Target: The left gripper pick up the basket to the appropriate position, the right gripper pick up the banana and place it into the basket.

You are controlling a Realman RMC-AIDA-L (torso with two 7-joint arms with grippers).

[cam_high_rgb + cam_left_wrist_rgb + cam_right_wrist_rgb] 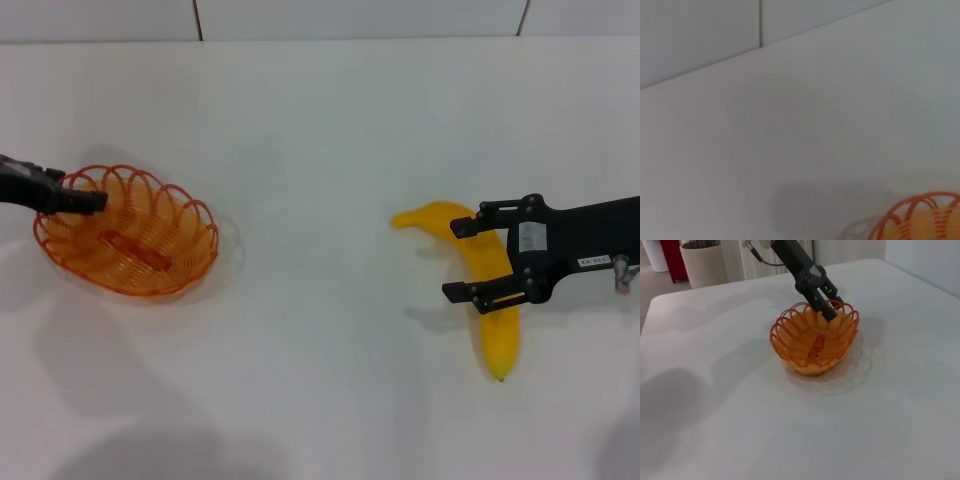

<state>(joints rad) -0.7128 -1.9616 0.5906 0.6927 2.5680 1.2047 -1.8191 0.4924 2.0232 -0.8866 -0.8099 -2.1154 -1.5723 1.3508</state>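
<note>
The orange wire basket [130, 245] is at the left of the white table. My left gripper [88, 200] is open at its rim on the left side. In the right wrist view the basket [810, 347] is tilted, its shadow offset beneath it, and the left gripper [829, 311] is at the rim. A part of the basket's rim [920, 215] shows in the left wrist view. The yellow banana [498, 330] lies at the right. My right gripper [458, 260] is open, above the banana's middle.
The white table [320, 150] meets a tiled wall at the back. In the right wrist view a beige bin [702, 262] and a red object [672, 255] stand on the floor beyond the table's far edge.
</note>
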